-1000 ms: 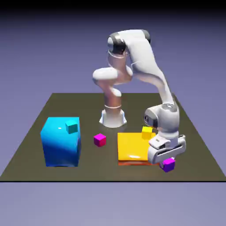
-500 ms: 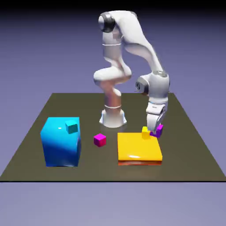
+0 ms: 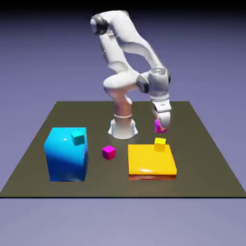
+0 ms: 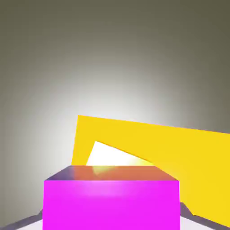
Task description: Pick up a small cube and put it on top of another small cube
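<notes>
Purple cube [image 3: 160, 127] inside gripper [image 3: 162, 126].

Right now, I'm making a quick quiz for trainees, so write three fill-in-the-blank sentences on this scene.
The gripper holds a small ____ cube.
The small yellow cube sits near the ____ slab's far edge.
The tall block at the exterior view's left is ____.

Missing words: purple; orange-yellow; blue
</notes>
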Robot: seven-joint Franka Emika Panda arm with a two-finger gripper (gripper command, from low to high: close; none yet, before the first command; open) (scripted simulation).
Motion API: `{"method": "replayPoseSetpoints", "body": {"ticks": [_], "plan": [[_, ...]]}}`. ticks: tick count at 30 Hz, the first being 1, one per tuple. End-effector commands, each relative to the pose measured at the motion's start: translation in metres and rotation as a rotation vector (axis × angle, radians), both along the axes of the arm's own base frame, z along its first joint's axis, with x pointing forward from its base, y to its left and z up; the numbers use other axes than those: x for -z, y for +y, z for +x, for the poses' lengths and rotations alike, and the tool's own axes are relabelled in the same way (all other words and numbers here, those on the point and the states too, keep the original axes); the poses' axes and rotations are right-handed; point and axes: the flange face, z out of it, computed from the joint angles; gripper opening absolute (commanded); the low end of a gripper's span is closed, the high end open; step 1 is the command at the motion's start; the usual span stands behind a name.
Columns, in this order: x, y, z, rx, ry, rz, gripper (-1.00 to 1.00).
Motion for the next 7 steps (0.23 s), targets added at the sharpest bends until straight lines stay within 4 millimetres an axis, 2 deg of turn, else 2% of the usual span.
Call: {"method": "replayPoseSetpoints", "body": {"ticks": [1,3,4,5,6,7], "plan": [[0.010,0.000,0.000,0.001,-0.002,-0.001,-1.00],[0.029,0.000,-0.001,0.003,-0.006,-0.006,-1.00],[0.031,0.000,-0.001,0.003,-0.007,-0.007,-1.00],[0.031,0.000,-0.001,0.003,-0.007,-0.007,1.00],[0.031,0.000,-0.001,0.003,-0.007,-0.007,1.00],[0.021,0.000,-0.001,0.002,-0.004,-0.003,1.00]]}}
